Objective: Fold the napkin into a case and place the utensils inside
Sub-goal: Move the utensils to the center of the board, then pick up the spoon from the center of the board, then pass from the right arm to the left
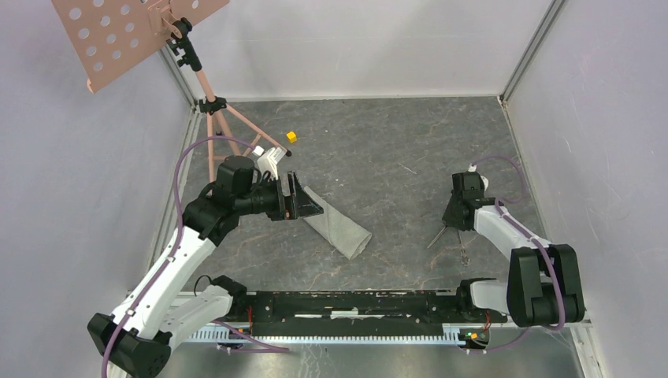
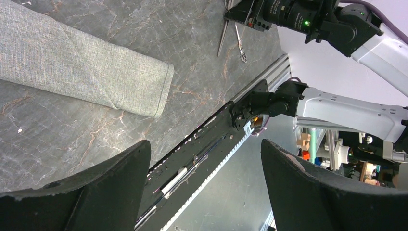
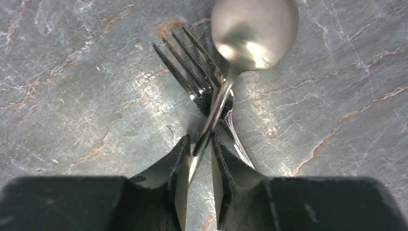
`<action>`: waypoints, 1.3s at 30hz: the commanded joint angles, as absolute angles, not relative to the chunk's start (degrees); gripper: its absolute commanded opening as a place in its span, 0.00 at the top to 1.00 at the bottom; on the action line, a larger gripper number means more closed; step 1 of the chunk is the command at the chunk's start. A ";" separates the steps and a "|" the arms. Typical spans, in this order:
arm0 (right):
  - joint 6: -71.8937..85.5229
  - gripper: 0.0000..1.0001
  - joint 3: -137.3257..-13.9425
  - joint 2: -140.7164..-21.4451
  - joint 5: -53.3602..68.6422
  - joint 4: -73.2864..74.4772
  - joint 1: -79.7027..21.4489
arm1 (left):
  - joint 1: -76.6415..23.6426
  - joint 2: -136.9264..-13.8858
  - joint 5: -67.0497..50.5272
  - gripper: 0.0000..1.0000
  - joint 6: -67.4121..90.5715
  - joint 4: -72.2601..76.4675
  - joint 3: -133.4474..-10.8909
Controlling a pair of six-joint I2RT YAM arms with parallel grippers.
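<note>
Folded napkin (image 1: 339,224) lies left of centre on table (image 1: 394,142). Left gripper (image 1: 293,197), jaws wide, hovers at its far-left end. Near right: right gripper (image 3: 200,144), jaws narrow, straddles the handle of spoon (image 3: 254,29), which crosses fork (image 3: 185,65); cannot tell if pinched.

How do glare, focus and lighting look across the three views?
Right wrist: bright glare on the spoon bowl, right fingers dark and soft-edged. Left wrist: left fingers blurred up close, napkin weave sharp. Top external: even light, faint shadows.
</note>
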State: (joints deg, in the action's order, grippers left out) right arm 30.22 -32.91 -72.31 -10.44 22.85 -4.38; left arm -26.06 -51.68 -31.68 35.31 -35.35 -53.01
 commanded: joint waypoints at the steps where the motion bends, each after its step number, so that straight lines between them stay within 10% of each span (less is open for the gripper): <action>1: 33.59 0.78 -34.57 -73.28 -13.92 22.47 -4.24 | -25.89 -50.12 -32.74 0.09 34.97 -33.51 -52.47; 7: 33.51 1.00 -36.24 -69.44 -13.50 25.40 -4.25 | -25.86 -50.89 -32.64 0.09 35.35 -32.59 -51.97; 26: 44.77 1.00 -26.11 -47.08 15.94 -0.29 -11.37 | -46.23 -84.56 -33.33 0.11 48.87 8.23 -54.11; 39: 55.30 0.99 -26.02 -46.16 17.29 -11.40 -20.24 | -49.04 -96.93 -36.79 0.34 55.47 18.75 -58.56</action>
